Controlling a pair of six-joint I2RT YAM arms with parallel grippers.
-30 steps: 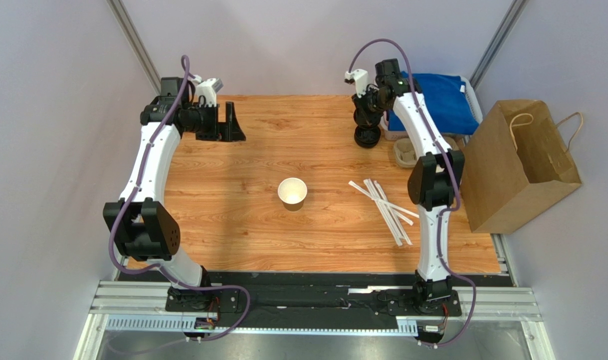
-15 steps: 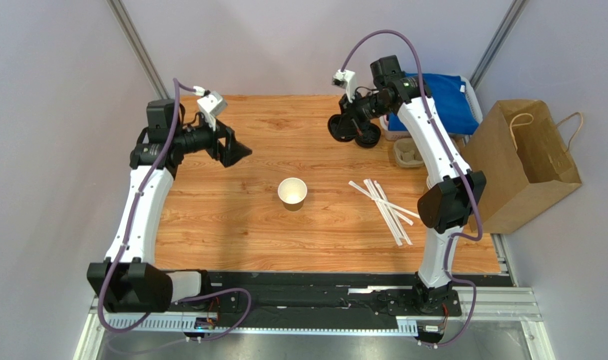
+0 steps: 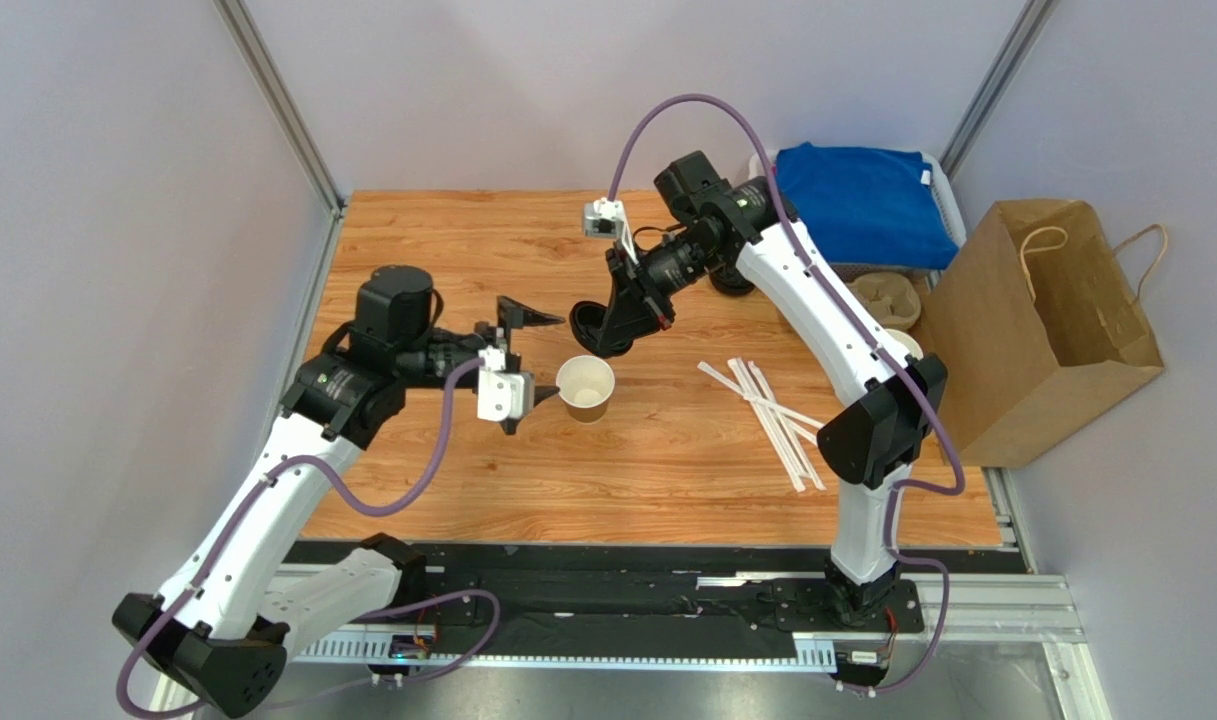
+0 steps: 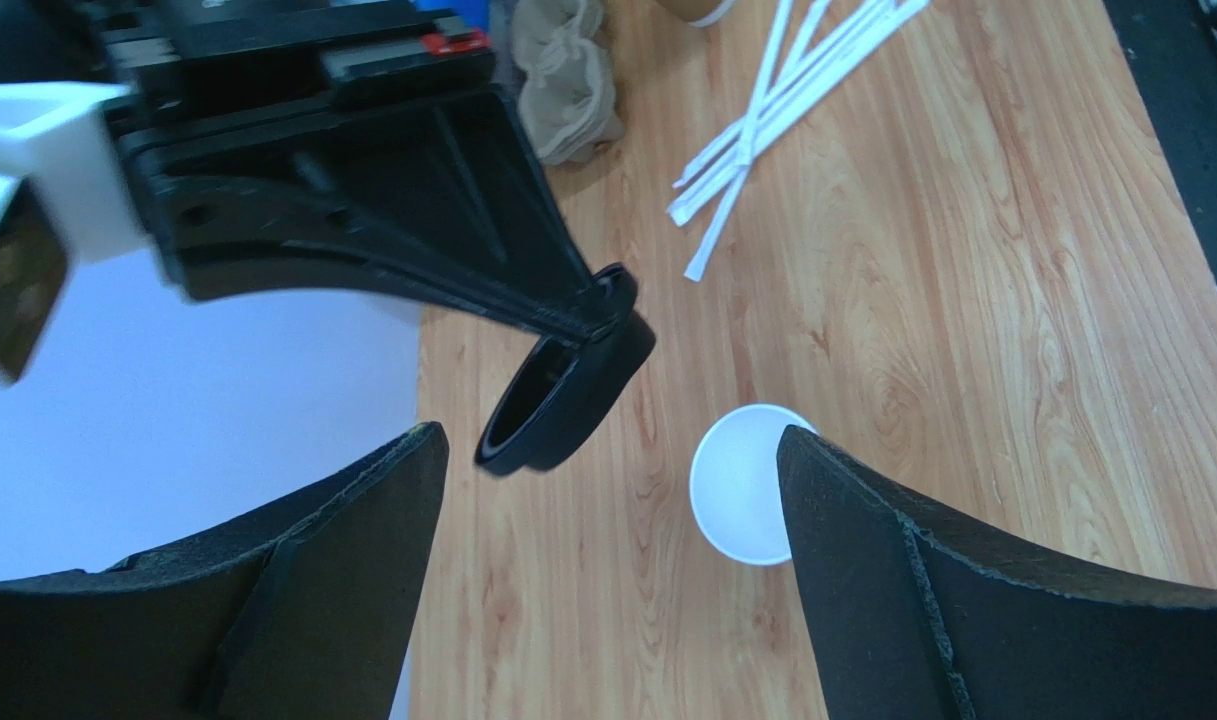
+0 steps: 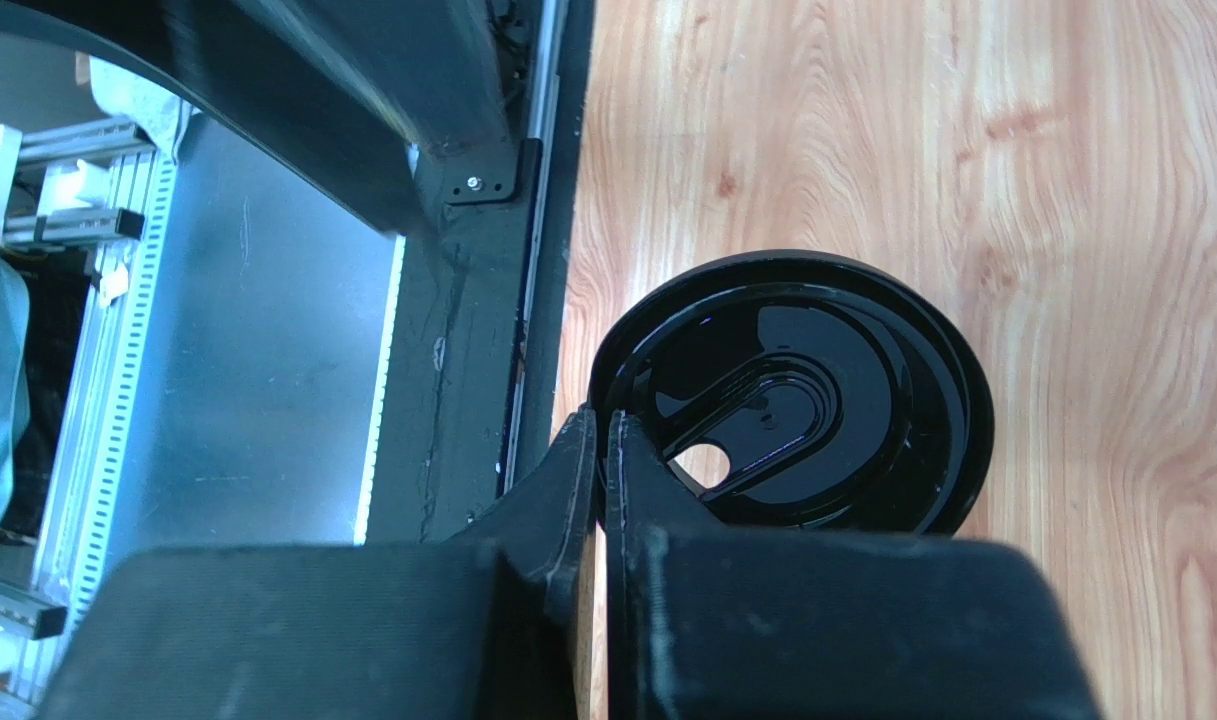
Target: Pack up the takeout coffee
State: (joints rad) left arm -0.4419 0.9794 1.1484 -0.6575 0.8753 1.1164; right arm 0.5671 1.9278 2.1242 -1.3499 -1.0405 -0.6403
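No lidded cup shows in any view. A single open paper cup [image 3: 586, 386], white inside, stands at the table's middle. My right gripper [image 3: 614, 308] is shut on the rim of a round black lid [image 3: 592, 333] and holds it tilted in the air just behind and above the cup. The right wrist view shows the lid [image 5: 810, 398] pinched at its edge by that gripper [image 5: 599, 428]. My left gripper [image 3: 532, 360] is wide open just left of the cup. In the left wrist view [image 4: 607, 438] the cup [image 4: 742, 483] sits by the right finger and the lid [image 4: 562, 393] hangs above.
White straws [image 3: 772, 408] lie right of the cup. A brown paper bag [image 3: 1035, 338] stands open off the right edge. A pulp cup carrier [image 3: 888, 297] and a blue cloth [image 3: 855, 188] are at the back right.
My right arm carried the black lid from the back right to just over the cup. My left arm swung from the back left corner to the cup's left side, jaws open.
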